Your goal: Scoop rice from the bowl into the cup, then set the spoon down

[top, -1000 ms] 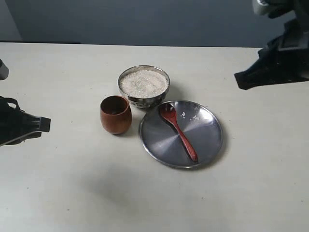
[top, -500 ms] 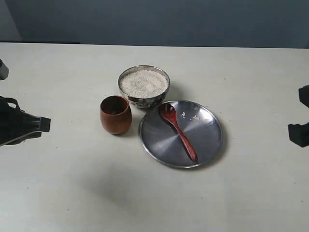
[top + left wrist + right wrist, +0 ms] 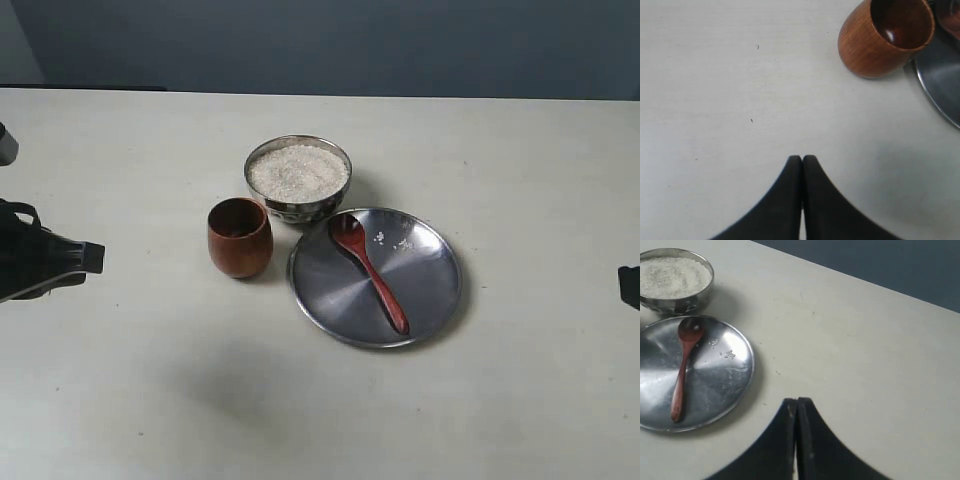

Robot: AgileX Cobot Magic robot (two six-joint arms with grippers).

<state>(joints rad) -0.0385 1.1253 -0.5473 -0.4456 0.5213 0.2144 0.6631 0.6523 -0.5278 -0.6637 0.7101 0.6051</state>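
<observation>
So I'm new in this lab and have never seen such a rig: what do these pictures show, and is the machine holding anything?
It is a robot with two arms at a pale table. The wide picture comes from a camera off the arms. The other two come from a camera on each wrist, looking past that arm's own black jaws. On the table stand a steel bowl full of rice, a wooden cup and a flat steel plate. The wooden spoon lies on the plate, with a few stray grains beside it. The left arm sits at the left edge, and the right arm barely shows at the right edge. Both pairs of jaws are pressed shut with nothing between them, so nothing is held.
</observation>
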